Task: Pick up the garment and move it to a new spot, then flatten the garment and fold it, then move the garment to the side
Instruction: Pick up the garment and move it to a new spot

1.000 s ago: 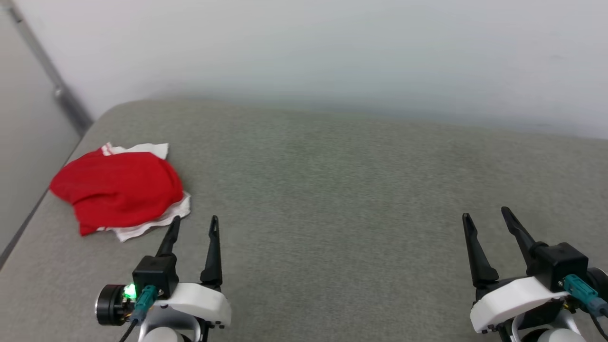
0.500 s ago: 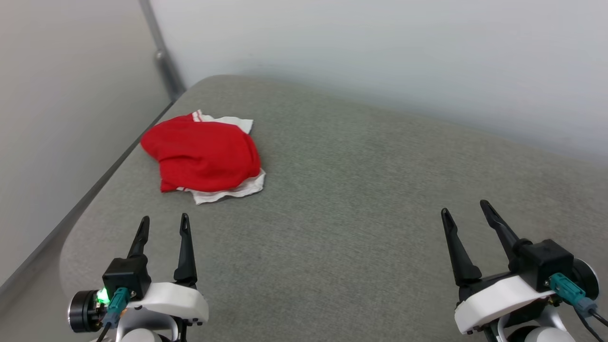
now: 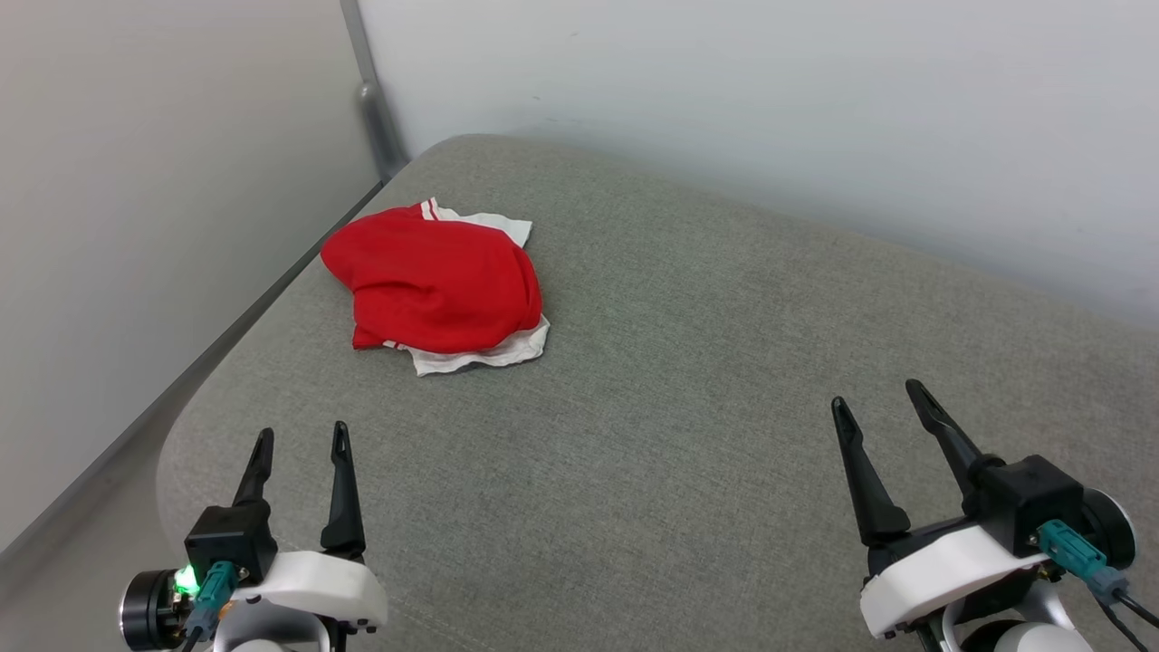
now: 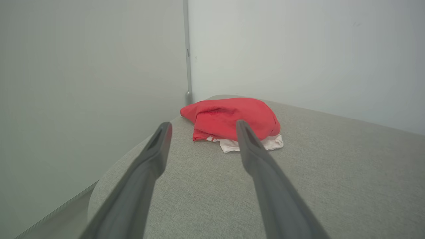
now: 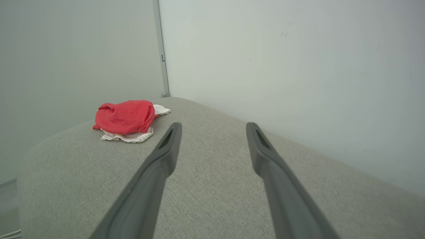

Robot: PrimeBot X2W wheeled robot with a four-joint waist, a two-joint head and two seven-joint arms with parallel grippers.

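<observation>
The left gripper [image 3: 301, 432] holds its two dark fingers [image 3: 344, 489] a moderate gap apart with nothing between them, over the near left part of the grey fabric cushion [image 3: 688, 398]. The right gripper [image 3: 876, 395] is spread equally wide. Its two fingers [image 3: 865, 480] are just as empty, over the near right part of the cushion.

The garment [image 3: 435, 281] lies on the cushion beyond the left gripper and slightly to its right, well apart from the fingertips. It is much farther from the right gripper, off to that gripper's far left. In the left wrist view the garment [image 4: 229, 114] sits straight ahead of the left gripper [image 4: 202, 123]. In the right wrist view the garment [image 5: 124, 117] lies to the left of the right gripper [image 5: 214, 124].

The garment is a crumpled heap close to the cushion's far left corner. It is red on top, with white cloth showing under its near right edge and at its far side, and a bit of red-and-white striped trim.

By count: one garment, two grippers, four fingers, one cushion, and two pale walls meeting at one grey vertical strip [image 3: 371, 100].
</observation>
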